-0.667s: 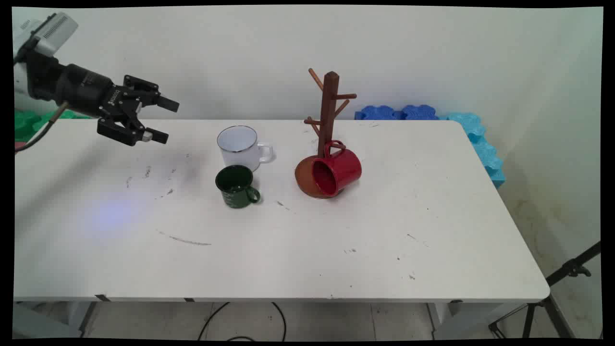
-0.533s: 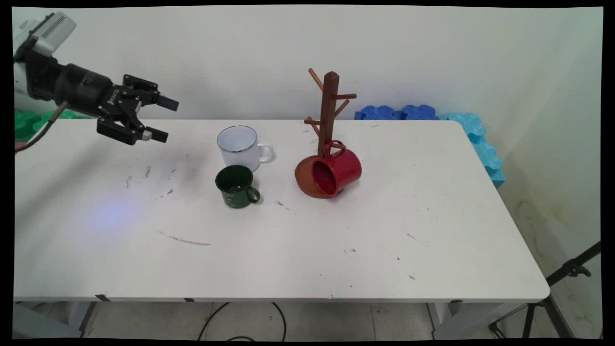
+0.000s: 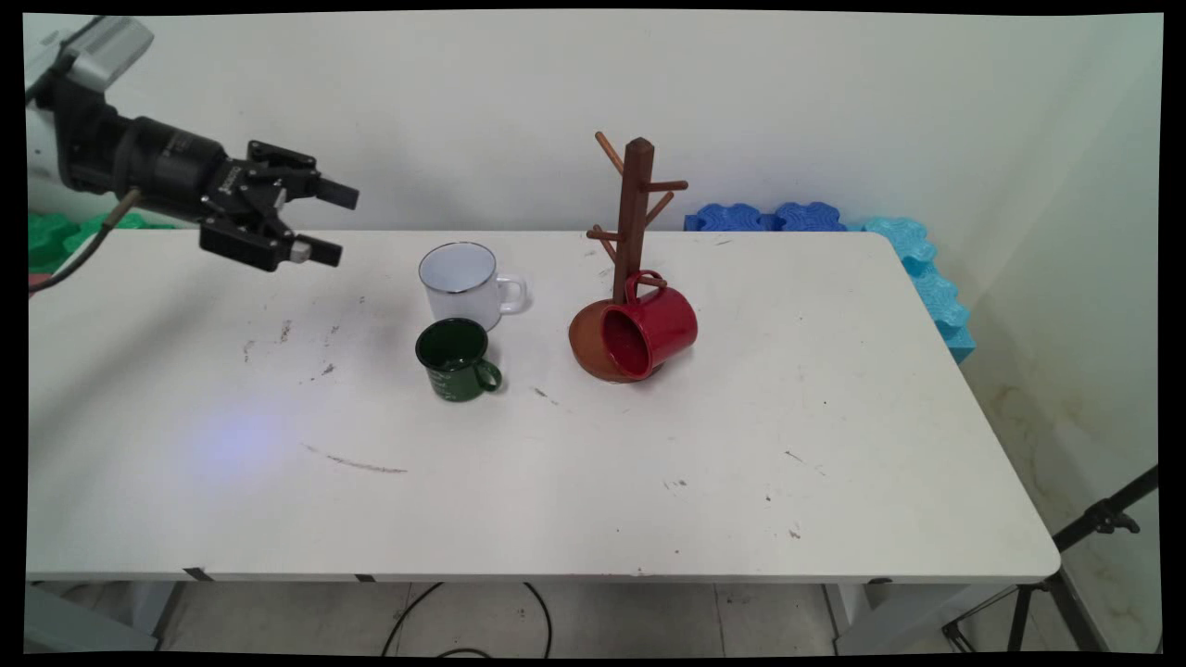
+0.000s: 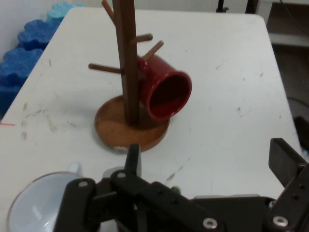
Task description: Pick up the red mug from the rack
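End effector (image 3: 338, 222) spread, holding nothing; white mug (image 3: 460, 282) nearest

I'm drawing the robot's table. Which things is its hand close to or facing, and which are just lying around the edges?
By the hand:
- gripper, open, in the air
- white mug, nearest
- green mug
- wooden mug tree
- red mug, handle on a low peg

Lying about:
- blue foam tiles behind the table
- green foam tiles, far left
- tripod
- cable on the floor
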